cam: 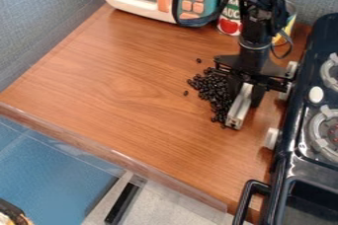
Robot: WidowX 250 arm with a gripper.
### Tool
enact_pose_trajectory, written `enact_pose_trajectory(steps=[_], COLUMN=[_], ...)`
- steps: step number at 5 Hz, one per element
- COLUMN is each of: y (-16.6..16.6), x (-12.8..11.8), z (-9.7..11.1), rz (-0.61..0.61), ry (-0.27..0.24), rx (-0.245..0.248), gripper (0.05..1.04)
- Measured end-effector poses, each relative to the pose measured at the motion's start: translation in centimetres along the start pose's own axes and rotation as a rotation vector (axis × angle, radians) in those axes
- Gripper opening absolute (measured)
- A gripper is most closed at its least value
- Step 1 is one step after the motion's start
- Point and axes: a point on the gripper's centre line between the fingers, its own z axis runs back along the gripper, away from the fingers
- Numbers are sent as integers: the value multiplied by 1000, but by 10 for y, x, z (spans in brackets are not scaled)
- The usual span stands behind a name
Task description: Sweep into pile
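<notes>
I have the bar [238,109] gripped in my claw [247,87], right beside the beans [212,91] on the desk [119,81], and I'd call the pile mostly made, with a few strays and loose edges left.

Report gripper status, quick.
Gripper: closed on the light-coloured bar, beside the dark beans.

Bright, diffuse lt. — soft shadows, sl. glare
</notes>
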Motion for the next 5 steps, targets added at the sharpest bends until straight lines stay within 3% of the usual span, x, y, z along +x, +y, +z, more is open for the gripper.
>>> enact_pose_trajectory(steps=[2, 5], y=[36, 94], x=[12, 16], z=[-2, -2], rz=[71, 259], ry=[-44, -57], rx=[44, 119], gripper=[380, 380])
